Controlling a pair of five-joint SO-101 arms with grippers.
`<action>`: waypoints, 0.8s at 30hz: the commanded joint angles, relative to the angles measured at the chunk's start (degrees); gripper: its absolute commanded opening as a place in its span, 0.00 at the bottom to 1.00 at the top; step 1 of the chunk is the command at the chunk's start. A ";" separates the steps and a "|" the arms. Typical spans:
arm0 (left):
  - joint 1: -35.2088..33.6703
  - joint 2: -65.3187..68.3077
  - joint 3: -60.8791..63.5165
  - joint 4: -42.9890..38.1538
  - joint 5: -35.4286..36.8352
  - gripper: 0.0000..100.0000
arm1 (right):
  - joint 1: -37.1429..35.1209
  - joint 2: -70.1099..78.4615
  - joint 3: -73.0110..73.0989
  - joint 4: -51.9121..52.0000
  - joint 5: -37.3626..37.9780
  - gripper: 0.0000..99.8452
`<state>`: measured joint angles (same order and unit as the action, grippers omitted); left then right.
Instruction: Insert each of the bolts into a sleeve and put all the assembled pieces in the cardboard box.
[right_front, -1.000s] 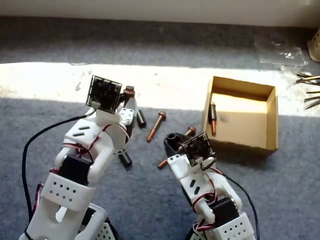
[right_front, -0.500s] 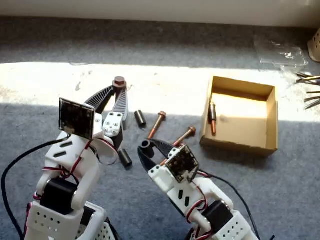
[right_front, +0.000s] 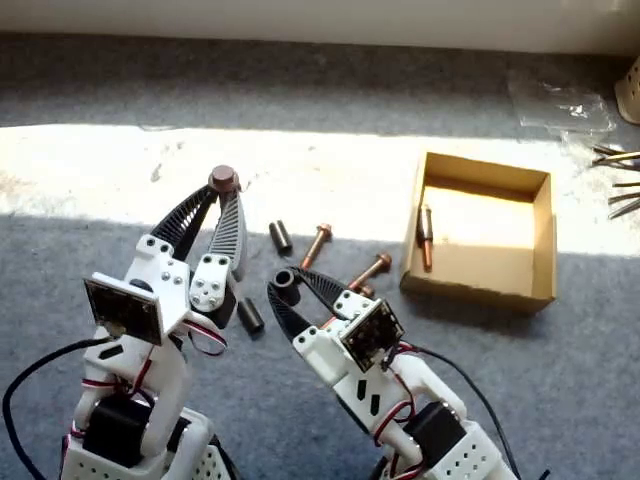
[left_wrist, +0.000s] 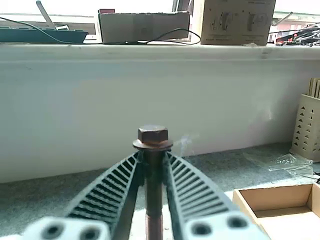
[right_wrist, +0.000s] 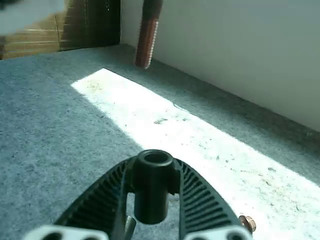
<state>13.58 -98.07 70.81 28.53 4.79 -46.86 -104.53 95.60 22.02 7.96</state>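
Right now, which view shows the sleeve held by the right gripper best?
The right wrist view: the black sleeve is close up, clamped in the right gripper, with its open bore and side wall both plain. The high view shows it small at that gripper's tips, with the bore end toward the camera.

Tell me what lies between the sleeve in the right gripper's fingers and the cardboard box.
In the high view, loose bolts lie between the sleeve and the cardboard box, their heads toward the box.
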 joint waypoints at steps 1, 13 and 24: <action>-0.48 -3.03 2.07 -7.03 0.00 0.01 | 1.27 -0.75 5.76 -1.71 -0.26 0.00; -0.13 -3.74 5.67 -10.99 4.57 0.01 | 6.02 -0.75 5.76 -4.97 -0.70 0.00; 2.42 -3.74 5.58 -10.99 14.77 0.01 | 6.11 -0.66 5.76 -3.74 -0.53 0.00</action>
<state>13.58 -100.62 77.23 19.12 18.51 -41.58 -104.53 95.60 18.95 7.78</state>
